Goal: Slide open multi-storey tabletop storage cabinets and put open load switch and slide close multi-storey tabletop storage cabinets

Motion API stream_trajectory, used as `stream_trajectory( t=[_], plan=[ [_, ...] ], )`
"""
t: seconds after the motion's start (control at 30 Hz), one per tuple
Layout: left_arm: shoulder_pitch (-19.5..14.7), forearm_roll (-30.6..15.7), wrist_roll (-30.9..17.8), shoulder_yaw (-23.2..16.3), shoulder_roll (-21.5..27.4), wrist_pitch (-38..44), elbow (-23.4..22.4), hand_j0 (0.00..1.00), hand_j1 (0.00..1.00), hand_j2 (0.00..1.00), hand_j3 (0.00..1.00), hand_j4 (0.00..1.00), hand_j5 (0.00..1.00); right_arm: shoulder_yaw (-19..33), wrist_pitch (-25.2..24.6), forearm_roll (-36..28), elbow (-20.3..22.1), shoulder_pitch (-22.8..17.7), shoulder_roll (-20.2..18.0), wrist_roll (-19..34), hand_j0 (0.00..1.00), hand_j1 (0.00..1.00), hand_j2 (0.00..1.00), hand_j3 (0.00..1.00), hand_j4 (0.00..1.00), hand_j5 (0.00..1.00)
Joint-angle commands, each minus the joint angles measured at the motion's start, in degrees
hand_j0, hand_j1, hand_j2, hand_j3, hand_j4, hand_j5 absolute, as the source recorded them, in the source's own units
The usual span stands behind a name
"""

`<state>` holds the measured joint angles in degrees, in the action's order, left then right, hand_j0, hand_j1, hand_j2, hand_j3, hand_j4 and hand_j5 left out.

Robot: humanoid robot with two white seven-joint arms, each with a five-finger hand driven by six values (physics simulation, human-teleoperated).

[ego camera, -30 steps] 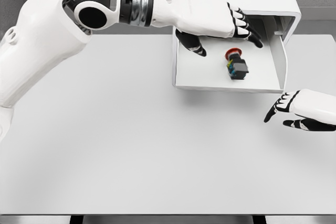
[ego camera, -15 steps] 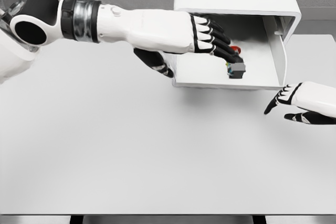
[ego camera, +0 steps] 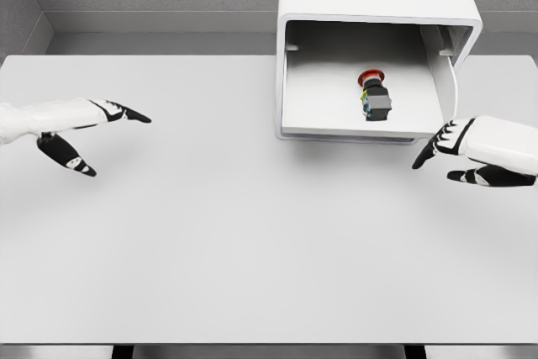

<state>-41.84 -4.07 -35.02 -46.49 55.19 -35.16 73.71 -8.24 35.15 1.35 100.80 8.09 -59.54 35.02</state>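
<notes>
Fingers (ego camera: 126, 112) of the left hand (ego camera: 80, 124) spread at nine o'clock; right hand (ego camera: 471, 150) open, empty, beside the drawer (ego camera: 336, 128) holding the load switch (ego camera: 374, 100).

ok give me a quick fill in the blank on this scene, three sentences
1. The load switch lies inside the cabinet's open ____.
2. The cap on the switch is ____ in colour.
3. The left hand and the right hand both hold ____, with the fingers relaxed.

Missing words: drawer; red; nothing
</notes>
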Motion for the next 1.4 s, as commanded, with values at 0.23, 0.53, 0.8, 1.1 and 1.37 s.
stream_trajectory(
  t=[0.23, 0.53, 0.8, 1.1, 1.37],
  plan=[
    [0.18, 1.35, 0.02, -0.18, -0.70, 0.16, 1.00, 1.00, 1.00, 1.00, 1.00, 1.00, 1.00, -7.49, -0.15, 0.06, -0.07, 5.62, 0.92, -0.02, 0.67, 0.67, 0.67, 0.67, 0.67, 0.67],
    [0.26, 1.35, 0.02, -0.18, -0.70, 0.16, 1.44, 1.00, 1.00, 1.00, 1.00, 1.00, 1.00, -10.13, -0.15, 1.99, -1.83, 9.40, 3.12, -0.02, 0.68, 0.68, 0.68, 0.68, 0.68, 0.68],
    [0.26, 1.35, 0.02, -0.27, -0.79, 0.16, 1.44, 1.00, 1.00, 1.00, 1.00, 1.00, 1.00, -15.49, -0.15, 3.75, -4.91, 14.77, 6.11, -0.02, 0.68, 0.68, 0.68, 0.68, 0.68, 0.68],
    [0.62, 1.43, 0.02, -0.53, -0.79, 0.16, 2.31, 1.00, 1.00, 1.00, 1.00, 1.00, 1.00, -18.56, -0.15, 4.80, -10.27, 19.77, 8.83, -0.02, 0.69, 0.69, 0.69, 0.69, 0.69, 0.69],
    [0.62, 1.52, 0.02, -0.53, -0.79, 0.16, 2.31, 1.00, 1.00, 1.00, 1.00, 1.00, 1.00, -20.94, -0.15, 5.15, -16.25, 24.43, 11.47, -0.02, 0.71, 0.71, 0.71, 0.71, 0.71, 0.71]
  ],
)
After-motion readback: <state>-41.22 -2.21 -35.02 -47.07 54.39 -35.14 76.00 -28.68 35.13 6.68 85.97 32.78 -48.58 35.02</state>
